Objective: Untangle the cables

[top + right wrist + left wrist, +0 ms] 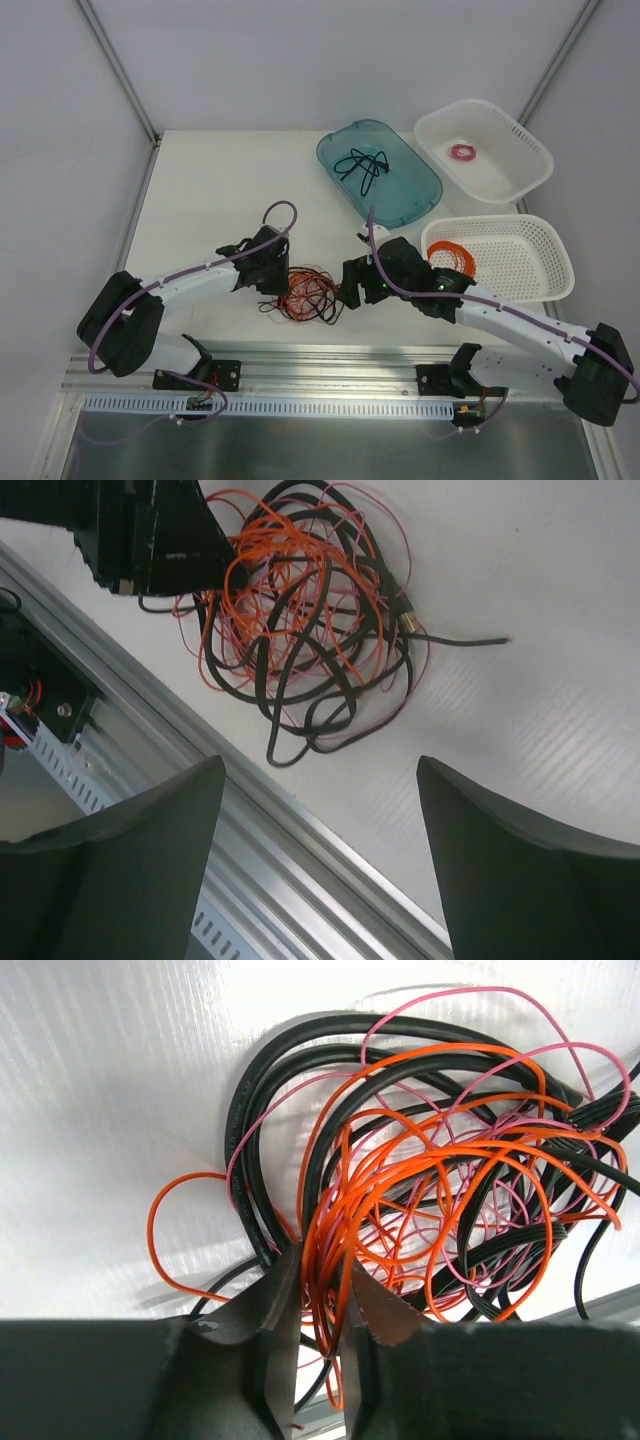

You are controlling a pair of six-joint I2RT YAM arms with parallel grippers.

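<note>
one loose tangle of thin glossy cables (310,292), left pincer (320,1262) pinching orange strands (322,1222), right pincer (320,767) wide

Tangled cables (300,610) lie in the upper middle beside a diagonal metal rail (290,830); the right gripper (320,780) gapes wide along the bottom.

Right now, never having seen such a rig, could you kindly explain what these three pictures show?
Two robot arms are bolted to a table. One picture looks down from above; the other two come from cameras on each wrist. Between the arms lies a tangle of cables, orange, pink and black. The left gripper pinches some orange strands; the right gripper hangs open, empty, near it. Farther back, a teal tray holds a black cord, one white basket a pink ring, a second basket an orange coil.
</note>
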